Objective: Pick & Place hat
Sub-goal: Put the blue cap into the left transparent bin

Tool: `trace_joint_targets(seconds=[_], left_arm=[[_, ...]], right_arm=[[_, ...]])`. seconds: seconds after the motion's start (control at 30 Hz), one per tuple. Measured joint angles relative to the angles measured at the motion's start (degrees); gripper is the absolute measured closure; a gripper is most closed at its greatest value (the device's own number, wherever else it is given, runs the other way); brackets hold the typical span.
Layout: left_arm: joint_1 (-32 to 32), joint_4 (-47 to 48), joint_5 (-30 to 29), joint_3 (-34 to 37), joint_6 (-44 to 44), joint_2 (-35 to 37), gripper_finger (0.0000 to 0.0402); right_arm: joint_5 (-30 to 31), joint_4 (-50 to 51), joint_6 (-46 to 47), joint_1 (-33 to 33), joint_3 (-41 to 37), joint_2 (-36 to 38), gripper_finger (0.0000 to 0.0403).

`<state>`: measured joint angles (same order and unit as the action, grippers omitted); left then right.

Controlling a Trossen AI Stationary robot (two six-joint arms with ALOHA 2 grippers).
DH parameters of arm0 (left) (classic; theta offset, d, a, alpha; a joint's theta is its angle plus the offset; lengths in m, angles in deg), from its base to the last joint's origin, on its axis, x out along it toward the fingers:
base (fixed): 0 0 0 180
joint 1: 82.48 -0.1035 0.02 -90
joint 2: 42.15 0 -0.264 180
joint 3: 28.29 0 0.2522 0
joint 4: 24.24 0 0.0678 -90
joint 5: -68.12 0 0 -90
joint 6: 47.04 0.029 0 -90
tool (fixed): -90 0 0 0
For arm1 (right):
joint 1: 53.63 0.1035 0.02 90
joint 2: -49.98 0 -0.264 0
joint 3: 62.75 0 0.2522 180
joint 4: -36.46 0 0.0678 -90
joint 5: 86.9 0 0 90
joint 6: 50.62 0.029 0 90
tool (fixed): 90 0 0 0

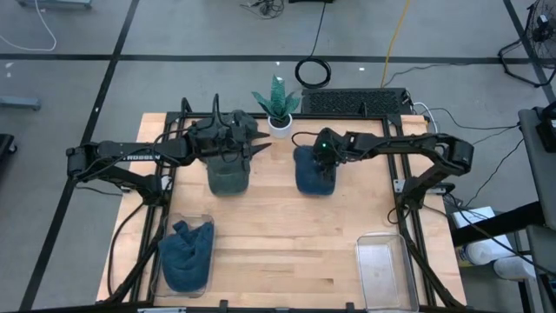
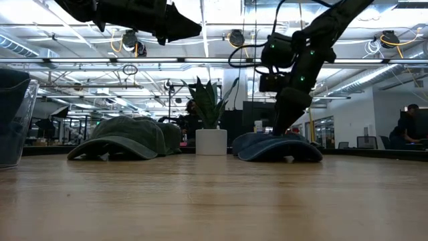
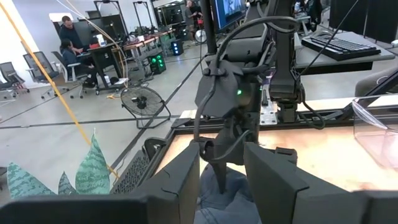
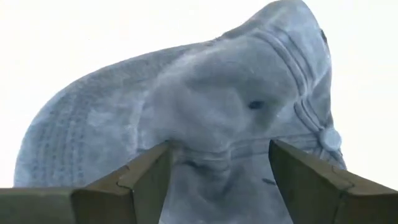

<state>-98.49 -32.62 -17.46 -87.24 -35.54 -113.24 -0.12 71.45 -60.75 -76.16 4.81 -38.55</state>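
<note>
A blue hat (image 1: 313, 174) lies crown up on the table right of centre, resting on its rim and brim (image 2: 277, 148). My right gripper (image 4: 221, 149) slants down onto its crown, open, with one finger on either side of a hump of the fabric (image 4: 211, 99). A grey-green hat (image 1: 228, 178) lies left of centre (image 2: 124, 137). My left gripper (image 1: 258, 143) hangs level high above it (image 2: 190, 28), open with nothing between its fingers (image 3: 222, 158). My right gripper comes at the blue hat's crown from above, slanting down from the table's right side. Its fingertips (image 4: 163, 152) stand at the cloth on both sides of a raised part of the crown; whether they touch it, I cannot tell.
A clear bin (image 1: 185, 254) at the near left holds a dark blue hat. Another clear bin (image 1: 382, 269) stands at the near right. A potted plant (image 1: 278, 109) stands at the far edge between the two hats. Bare wood lies in the near middle.
</note>
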Motion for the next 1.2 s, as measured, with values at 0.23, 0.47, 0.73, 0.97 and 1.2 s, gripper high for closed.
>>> trace_joint_targets(seconds=[0.23,0.47,0.73,0.97,1.2], left_arm=[[0.00,0.00,0.00,0.00,0.02,-0.02,0.0266],[0.00,0.02,-0.02,0.00,0.02,-0.02,0.0266],[0.00,0.02,-0.02,0.00,0.02,-0.02,0.0266],[0.00,0.02,-0.02,0.00,0.02,-0.02,0.0266],[0.00,0.02,-0.02,0.00,0.02,-0.02,0.0266]], right_arm=[[0.07,-1.95,-1.38,0.90,0.00,-0.01,0.0149],[0.04,-2.28,-1.25,0.90,0.01,-0.01,0.0149],[-0.02,-1.00,-0.40,0.90,0.02,-0.01,0.0149],[-0.05,0.88,0.02,0.90,0.02,-0.01,0.0158],[-0.07,0.18,-0.48,0.90,0.02,-0.01,0.0203]])
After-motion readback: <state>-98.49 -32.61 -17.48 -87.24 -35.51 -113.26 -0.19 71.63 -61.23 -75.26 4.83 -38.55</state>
